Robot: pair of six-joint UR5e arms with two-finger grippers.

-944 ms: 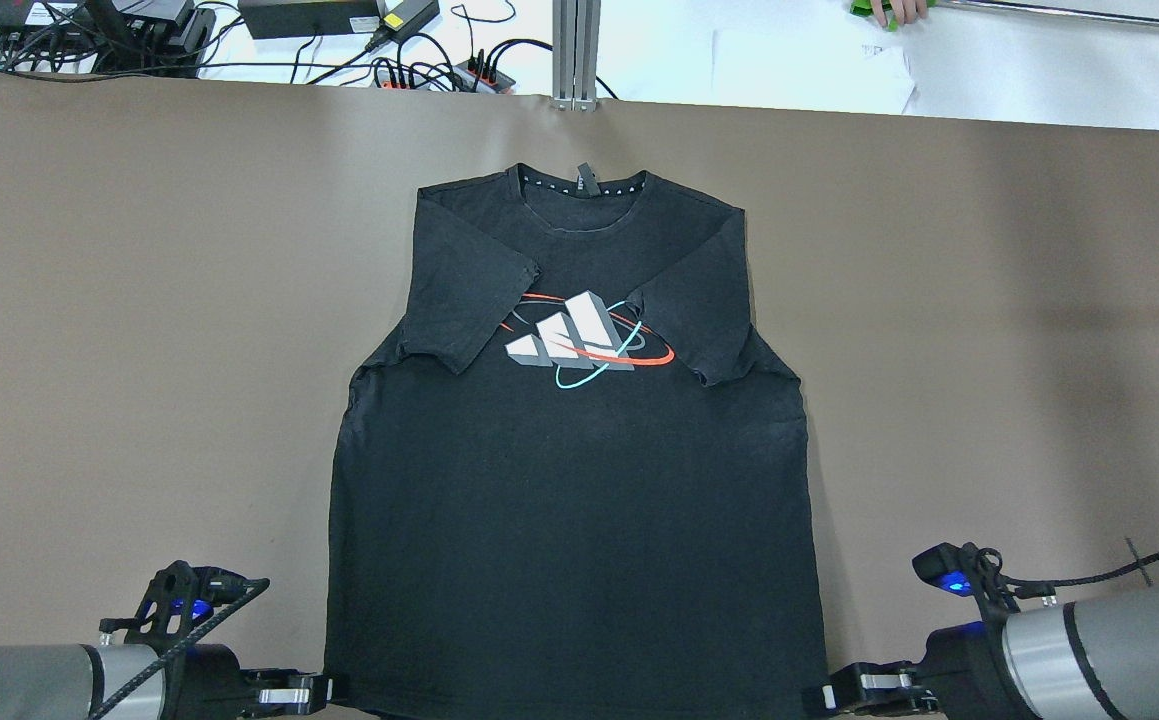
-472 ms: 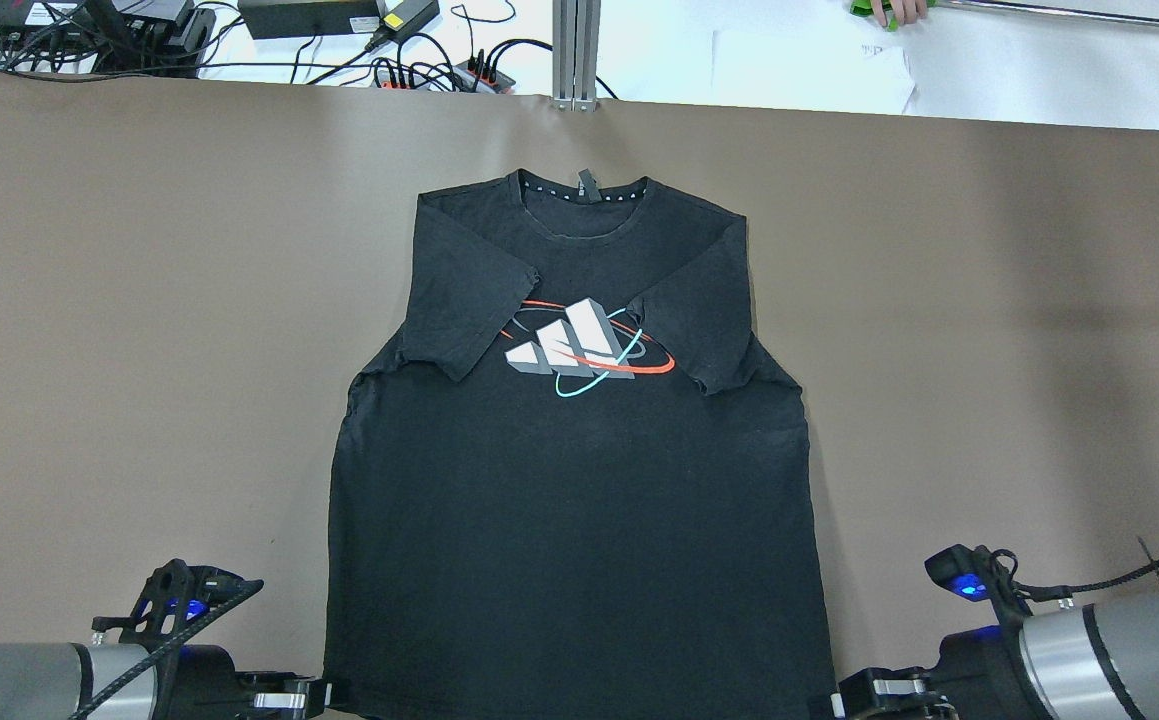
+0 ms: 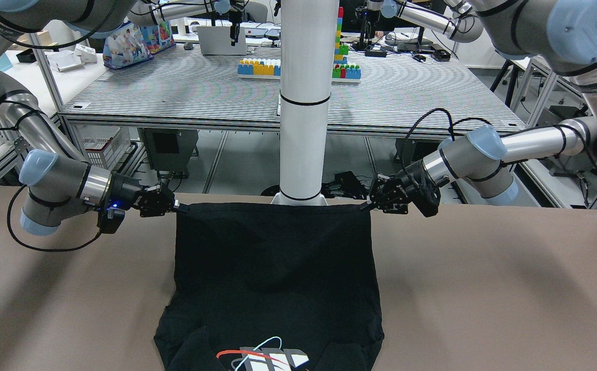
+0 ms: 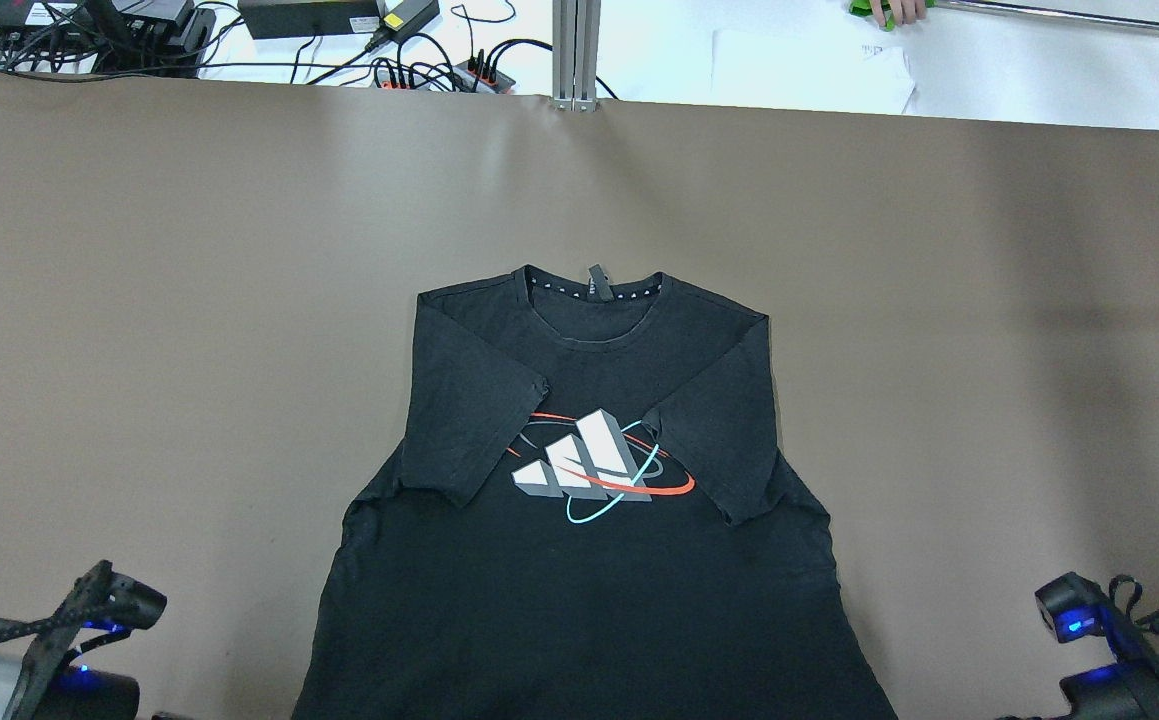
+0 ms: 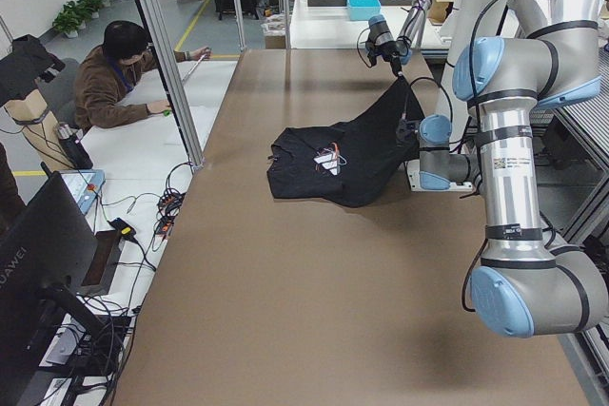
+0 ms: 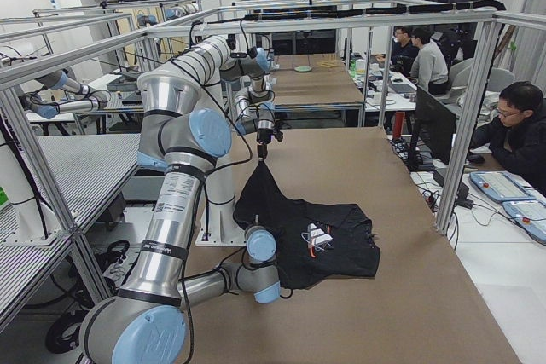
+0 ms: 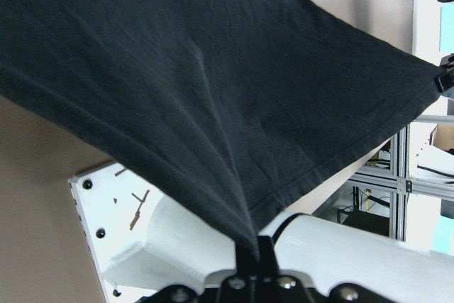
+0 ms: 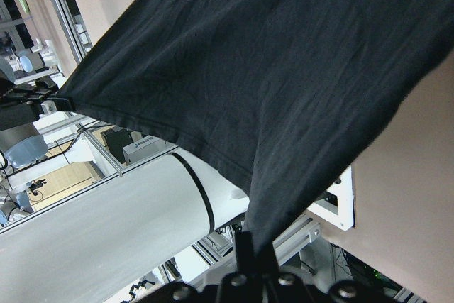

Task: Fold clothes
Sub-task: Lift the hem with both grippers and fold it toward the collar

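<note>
- Two-point hold: found black T-shirt (image 3: 272,257) with hem up off the brown table (image 4: 139,300), stretched taut in front of white pillar (image 3: 303,129).
- Found left gripper (image 3: 366,206) clamped on one hem corner.
- Found right gripper (image 3: 181,208) clamped on the opposite hem corner.
- Observed collar end lying flat on table, logo up, both sleeves folded inward.
</note>
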